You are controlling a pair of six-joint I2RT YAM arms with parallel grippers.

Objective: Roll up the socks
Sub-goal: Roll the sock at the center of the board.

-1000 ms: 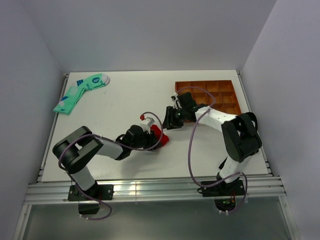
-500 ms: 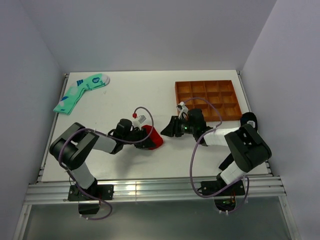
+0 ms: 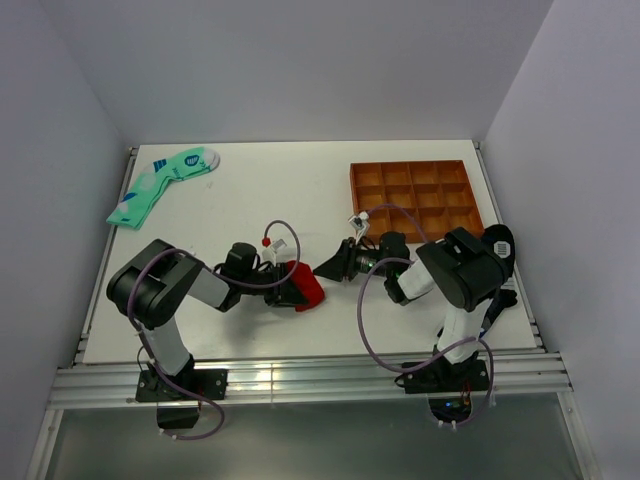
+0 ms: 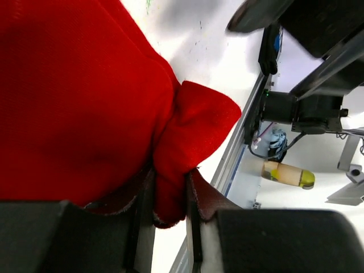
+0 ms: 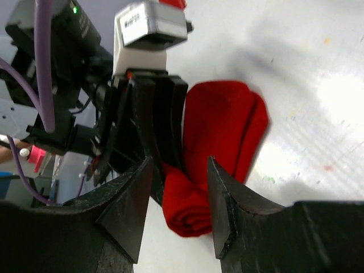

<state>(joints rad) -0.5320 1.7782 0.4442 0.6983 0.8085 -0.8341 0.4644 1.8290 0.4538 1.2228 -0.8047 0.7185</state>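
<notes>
At L gripper [image 4: 169, 196]: nearly closed, pinching a narrow fold of the socks [image 4: 85, 102] betw. both fingers; rest of the red bundle bulging out past the tips toward 12 o'clock in the L wrist view.

At R gripper [image 5: 179, 162]: partly open, nothing gripped; aimed at the socks from their 3 o'clock in the top view, just beside them, contact not clear.

In the top view: socks as a compact red lump at approx. 6 o'clock of the table [image 3: 250, 210] centre, touching its white top; both arms bent low and meeting there, purple cables looping over each.

Further out: brown tray [image 3: 356, 185] w/ square compartments at 2 o'clock; mint-green sock [image 3: 160, 183] w/ blue marks flat at 10 o'clock, well apart from the rest.

Surface white and matt, w/ faint specks and scuffs seen close up in the R wrist view; pale grey walls on 3 sides; metal rail [image 3: 300, 380] along the near edge at 6 o'clock.

View differences: only L wrist shows the pinch itself, plus the table edge and a yellowish bottle-like thing [image 4: 287, 173] beyond it; only R wrist shows the rolled end of the socks facing the camera and the L gripper's black fingers against the bundle; only the top view shows tray, green sock and walls.
</notes>
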